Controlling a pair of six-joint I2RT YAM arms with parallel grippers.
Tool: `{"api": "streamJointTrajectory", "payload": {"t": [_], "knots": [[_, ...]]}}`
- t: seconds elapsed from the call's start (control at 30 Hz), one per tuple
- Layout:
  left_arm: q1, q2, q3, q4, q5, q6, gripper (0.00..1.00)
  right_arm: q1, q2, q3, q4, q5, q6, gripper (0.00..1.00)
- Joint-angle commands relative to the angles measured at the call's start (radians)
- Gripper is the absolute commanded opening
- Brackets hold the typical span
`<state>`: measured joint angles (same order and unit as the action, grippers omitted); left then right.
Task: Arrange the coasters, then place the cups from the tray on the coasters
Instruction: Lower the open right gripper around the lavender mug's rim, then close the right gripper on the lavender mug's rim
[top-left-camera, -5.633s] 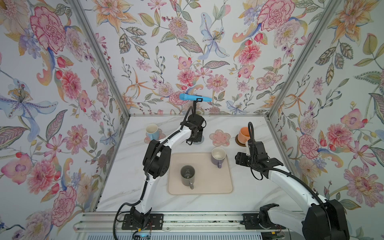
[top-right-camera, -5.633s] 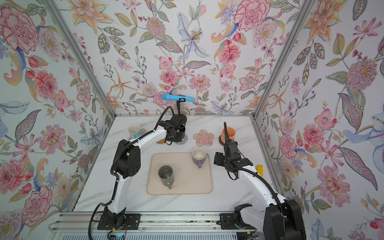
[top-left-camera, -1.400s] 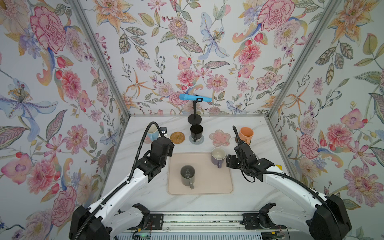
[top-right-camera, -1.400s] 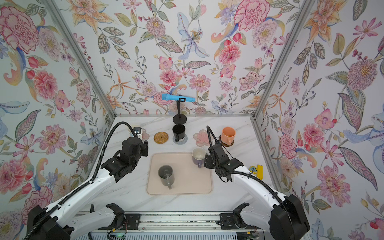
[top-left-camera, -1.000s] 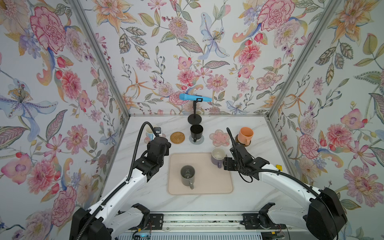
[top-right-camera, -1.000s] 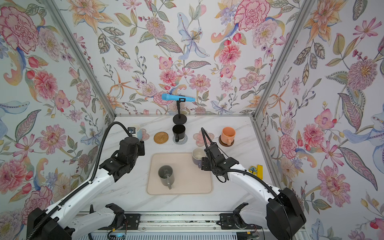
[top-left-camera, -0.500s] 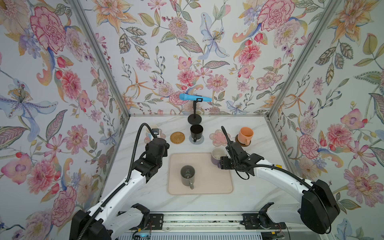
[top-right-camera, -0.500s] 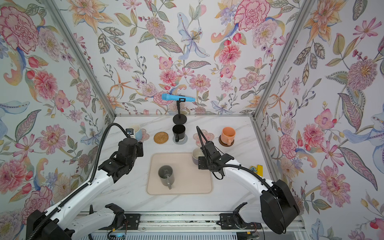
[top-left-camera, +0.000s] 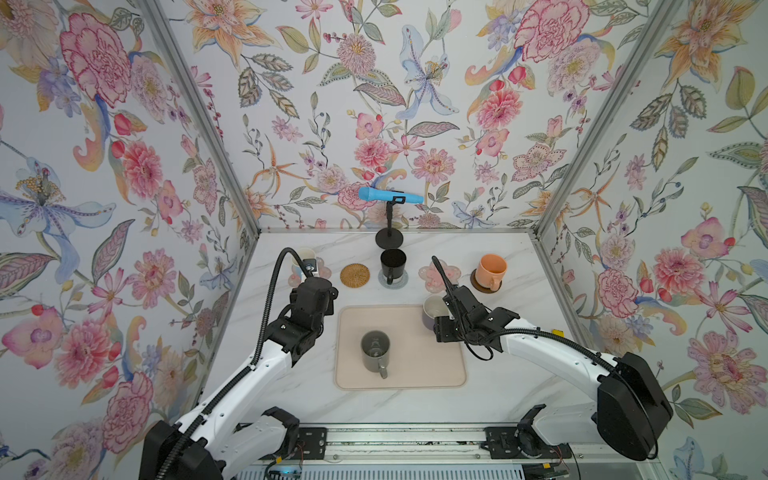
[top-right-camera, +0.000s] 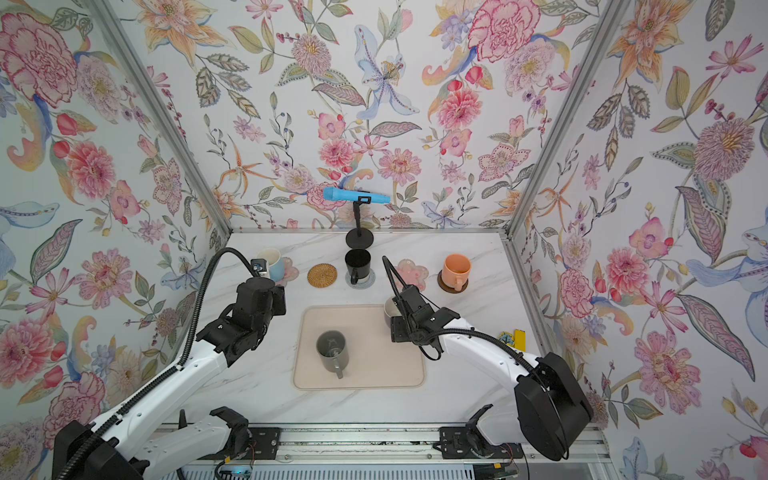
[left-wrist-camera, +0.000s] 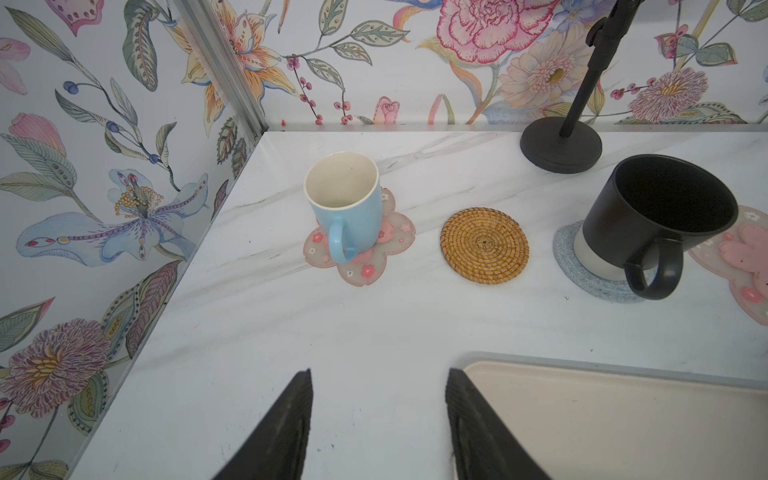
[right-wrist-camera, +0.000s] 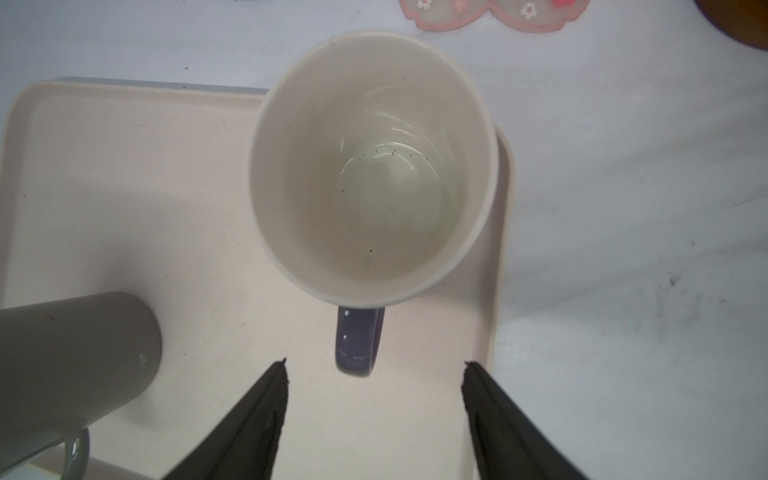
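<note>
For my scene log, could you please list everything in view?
light blue cup: 1, on pink flower coaster, back left
black cup: 1, on grey-blue coaster, back middle
orange cup: 1, on dark brown coaster, back right
rattan coaster: 1, tan, bare
second pink flower coaster: 1, bare
tray: 1, beige-pink, centre
purple cup: 1, tray's back right corner
grey cup: 1, mid tray
stand: 1, black, holds blue bar, back wall
left gripper: open, empty
right gripper: open, at purple cup's handle

You have bare table (top-left-camera: 511, 386) all round the tray (top-left-camera: 432, 365). On the tray, the grey mug (top-left-camera: 375, 351) and purple mug (top-left-camera: 430, 311) block you. Farther behind the tray stands the black mug (top-left-camera: 393, 262).
</note>
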<state>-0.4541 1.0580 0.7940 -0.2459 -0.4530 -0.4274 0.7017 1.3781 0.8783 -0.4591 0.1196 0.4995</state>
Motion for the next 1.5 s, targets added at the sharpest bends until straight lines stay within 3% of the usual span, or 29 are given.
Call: {"api": "streamJointTrajectory", "payload": {"t": [0.0, 0.17, 0.7, 1.47], "knots": [[0.013, -0.023, -0.011, -0.020, -0.004, -0.008, 0.55, 0.017, 0.019, 0.027, -0.012, 0.037, -0.002, 0.64], [0.018, -0.033, -0.016, -0.024, -0.003, -0.008, 0.55, 0.021, 0.026, 0.009, 0.042, 0.051, 0.012, 0.57], [0.029, -0.043, -0.018, -0.031, -0.005, -0.010, 0.58, 0.024, 0.080, 0.008, 0.064, 0.056, 0.031, 0.49], [0.035, -0.040, -0.016, -0.039, 0.005, -0.013, 0.63, 0.039, 0.131, -0.005, 0.110, 0.110, 0.076, 0.30]]}}
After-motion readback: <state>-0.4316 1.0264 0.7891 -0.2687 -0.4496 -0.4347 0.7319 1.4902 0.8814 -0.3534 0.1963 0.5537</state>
